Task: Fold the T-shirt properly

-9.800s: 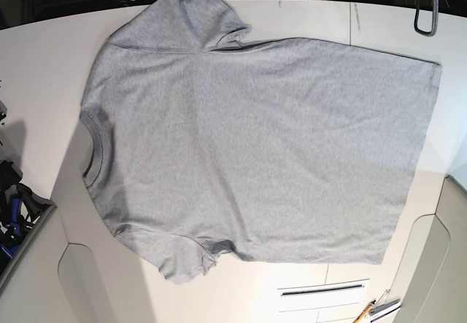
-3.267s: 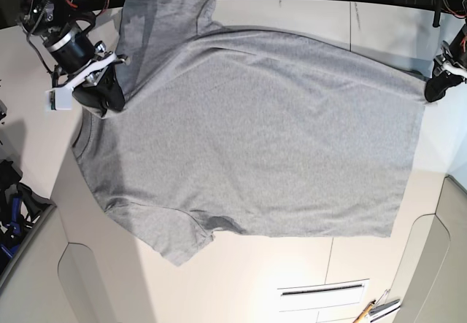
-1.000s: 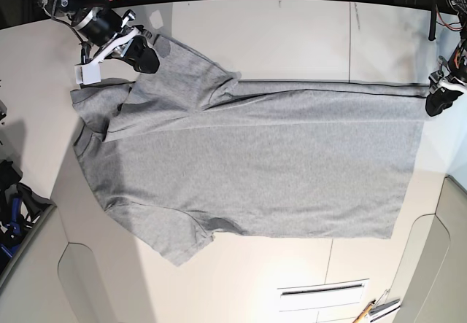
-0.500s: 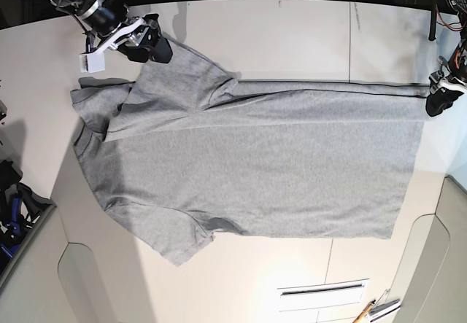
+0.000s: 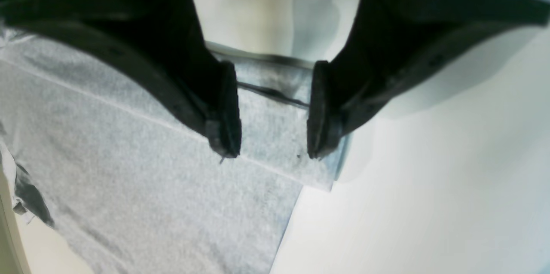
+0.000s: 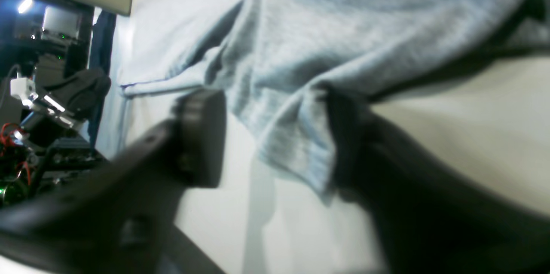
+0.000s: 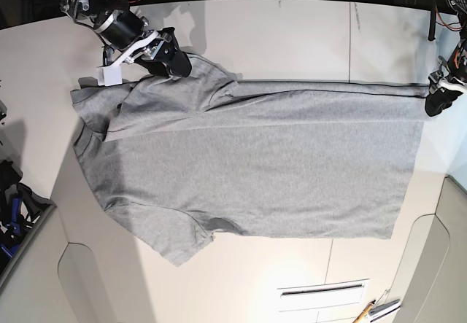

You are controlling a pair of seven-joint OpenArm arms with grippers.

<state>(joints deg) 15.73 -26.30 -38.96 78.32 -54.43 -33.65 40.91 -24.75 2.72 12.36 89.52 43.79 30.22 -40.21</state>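
Let go of the T-shirt: right gripper fingers spread, sleeve edge loose between them. Left gripper fingers wide over hem corner. First lengthwise fold probably laid on table.

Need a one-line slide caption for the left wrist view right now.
Left pincer, jaws apart, poised over the folded hem corner of the grey T-shirt on the white table.

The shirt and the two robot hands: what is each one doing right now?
T-shirt: lying flat on the table, far long edge folded over, near sleeve spread out.
Right gripper: open, jaws either side of the folded-over sleeve's edge.
Left gripper: open, fingertips over the shirt's folded hem corner.
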